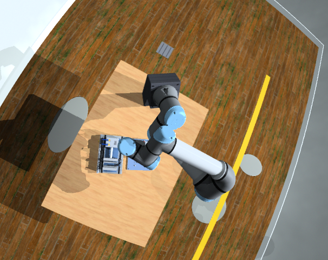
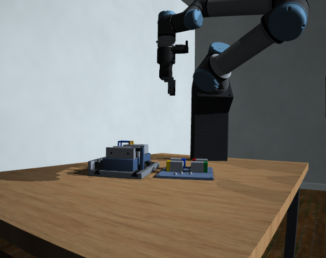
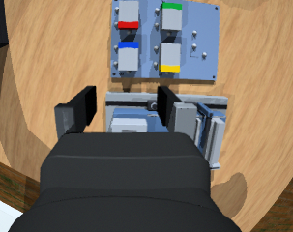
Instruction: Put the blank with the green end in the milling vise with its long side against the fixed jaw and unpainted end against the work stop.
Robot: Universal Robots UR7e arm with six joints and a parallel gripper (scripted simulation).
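The blank with the green end [image 3: 171, 18] [image 2: 198, 166] lies on the blue plate [image 3: 206, 29] [image 2: 185, 175], its green end away from the vise. The milling vise [image 1: 110, 170] [image 2: 121, 164] stands beside the plate; a hosed block shows at one end, and its other end block [image 2: 120, 152] is light grey. In the wrist view my gripper's own body hides much of the vise, and the work stop cannot be made out. My gripper [image 3: 126, 98] [image 2: 171, 94] is open and empty, high above the vise, pointing down.
On the same plate lie blanks with a red end [image 3: 129, 13], a blue end [image 3: 129, 59] and a yellow end [image 3: 170, 55] [image 2: 175, 165]. Small pins stand on the plate beside them. Blue hoses with yellow fittings [image 2: 131, 142] rise from the vise's far end.
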